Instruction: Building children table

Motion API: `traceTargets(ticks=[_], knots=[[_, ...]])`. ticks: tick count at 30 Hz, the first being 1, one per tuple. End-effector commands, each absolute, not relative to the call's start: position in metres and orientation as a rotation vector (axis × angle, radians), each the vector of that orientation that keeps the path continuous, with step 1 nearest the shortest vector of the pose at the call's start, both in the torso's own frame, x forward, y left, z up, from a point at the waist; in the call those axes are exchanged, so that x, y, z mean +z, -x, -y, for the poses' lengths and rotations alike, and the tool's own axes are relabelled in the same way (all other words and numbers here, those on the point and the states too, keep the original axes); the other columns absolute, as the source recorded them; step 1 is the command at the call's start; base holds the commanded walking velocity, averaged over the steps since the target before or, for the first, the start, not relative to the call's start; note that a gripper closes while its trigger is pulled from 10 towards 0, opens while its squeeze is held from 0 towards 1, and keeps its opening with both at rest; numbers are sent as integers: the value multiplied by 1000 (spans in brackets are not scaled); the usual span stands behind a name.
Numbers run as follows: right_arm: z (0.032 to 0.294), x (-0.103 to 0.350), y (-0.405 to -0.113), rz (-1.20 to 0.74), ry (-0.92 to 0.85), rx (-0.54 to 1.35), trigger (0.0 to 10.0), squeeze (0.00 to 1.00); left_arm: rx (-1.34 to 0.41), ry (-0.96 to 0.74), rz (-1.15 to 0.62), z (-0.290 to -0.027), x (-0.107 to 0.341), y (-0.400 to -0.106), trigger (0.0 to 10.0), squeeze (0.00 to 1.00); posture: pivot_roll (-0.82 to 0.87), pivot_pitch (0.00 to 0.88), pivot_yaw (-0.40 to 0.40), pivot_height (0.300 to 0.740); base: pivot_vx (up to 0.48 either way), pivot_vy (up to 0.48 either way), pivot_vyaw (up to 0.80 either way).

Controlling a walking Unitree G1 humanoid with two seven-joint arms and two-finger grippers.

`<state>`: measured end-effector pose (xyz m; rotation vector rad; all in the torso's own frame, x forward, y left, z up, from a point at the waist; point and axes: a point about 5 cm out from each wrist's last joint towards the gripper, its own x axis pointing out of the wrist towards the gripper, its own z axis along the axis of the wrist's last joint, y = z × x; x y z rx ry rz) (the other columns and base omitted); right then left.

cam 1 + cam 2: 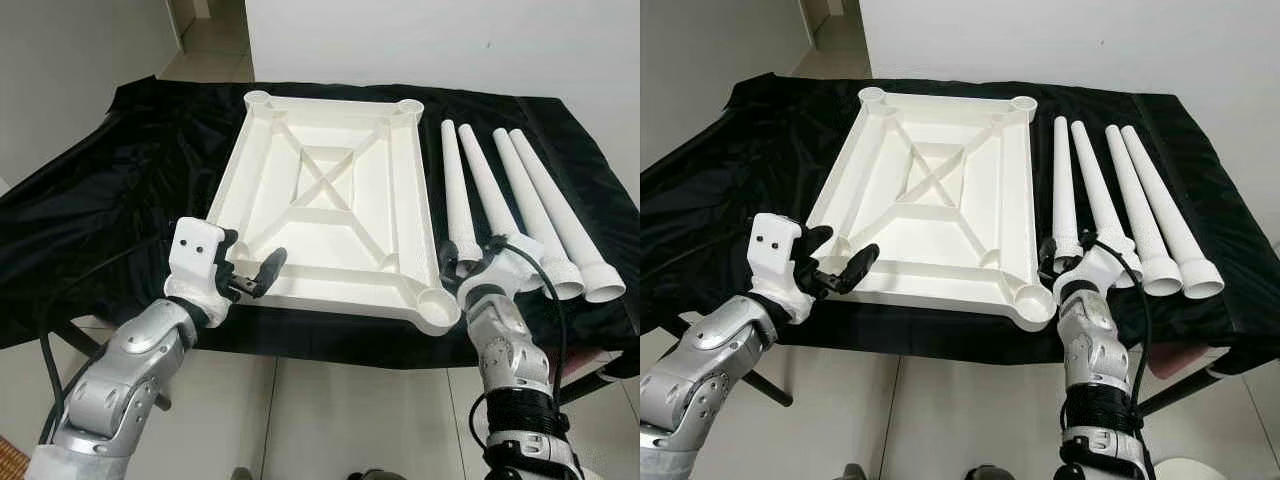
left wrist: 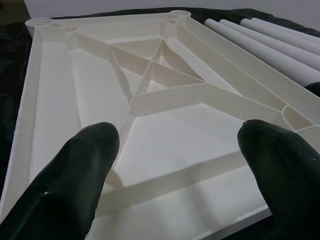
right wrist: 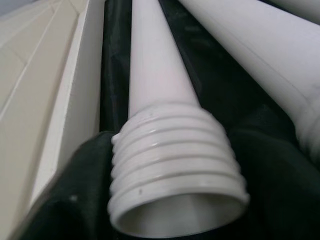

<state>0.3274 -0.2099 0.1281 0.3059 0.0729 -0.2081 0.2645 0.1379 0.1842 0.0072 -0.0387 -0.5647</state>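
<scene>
Black cloth (image 1: 110,180) covers the work surface, hanging off the near edge; tiled floor (image 1: 330,410) below.

Left gripper (image 1: 250,272) at about 8 o'clock in the head view, hovering at the near-left edge of the tabletop (image 1: 330,200). Fingers spread wide, nothing between them; in the left wrist view the two black fingertips (image 2: 75,175) frame the ribbed underside with a broad gap.

Tabletop: white plastic, lying upside down at centre on the cloth, X-shaped ribs across the middle, round leg sockets at the corners. Near-right socket (image 1: 437,303) sits at about 5 o'clock, just beside the right gripper.

Right gripper (image 1: 470,262) at about 4 o'clock, at the threaded end of the first leg (image 1: 458,185). Right wrist view shows the leg's threaded collar (image 3: 175,165) filling the space between the dark fingers, which sit closed against either side of it.

Three more legs (image 1: 545,200) lie alongside at 3 o'clock, all four white, tapered, thin ends pointing away, wide ends near.

No brand, label or writing legible on any part.
</scene>
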Motion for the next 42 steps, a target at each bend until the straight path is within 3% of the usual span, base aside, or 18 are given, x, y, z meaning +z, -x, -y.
traceTargets(ticks=[1,10,11,12,13,21,22,23,24,25,32,33,34,35,42], knots=[[202,121,-331,-113,-311,-176,0,0,-658,-19,28,-133,184,-262,10000,0,-28,99,62,740,0,0,0],[190,128,-341,-137,-282,-63,0,0,-648,-27,11,-134,183,-264,10000,0,-22,100,58,740,0,0,0],[186,130,-342,-122,-259,-19,3804,0,-649,-28,13,-133,183,-265,10000,0,-19,101,53,740,0,0,0],[186,130,-342,-122,-259,-19,3804,0,-649,-28,13,-133,183,-265,10000,0,-19,101,53,740,0,0,0],[182,136,-341,-73,-215,26,10000,0,-654,-22,13,-132,184,-265,10000,0,-18,105,51,740,0,0,0],[174,169,-335,213,-111,95,10000,0,-708,83,47,-125,191,-272,10000,0,-24,101,41,740,0,0,0],[174,172,-335,234,-116,96,10000,0,-722,108,52,-124,193,-273,10000,169,-25,101,39,740,0,0,0],[174,172,-335,234,-116,96,10000,0,-722,108,52,-124,193,-273,10000,169,-25,101,39,740,0,0,0],[174,177,-334,266,-114,95,10000,0,-736,133,63,-123,196,-273,10000,753,-29,98,38,740,0,0,0],[174,182,-333,297,-136,109,10000,0,-747,153,69,-122,198,-274,10000,1000,-29,96,36,740,0,0,0],[162,194,-323,407,-156,249,10000,0,-768,241,88,-114,210,-278,10000,996,-32,91,34,740,0,0,0],[159,194,-321,422,-151,280,10000,0,-781,275,87,-110,213,-279,10000,792,-33,90,32,740,0,0,0],[159,194,-321,422,-151,280,10000,0,-781,275,87,-110,213,-279,10000,792,-33,90,32,740,0,0,0],[153,194,-318,433,-135,321,10000,0,-791,349,89,-105,219,-282,10000,0,-34,88,32,740,0,0,0],[128,190,-301,443,-65,555,10000,0,-859,557,125,-92,244,-293,10000,0,-42,85,33,740,0,0,0]])
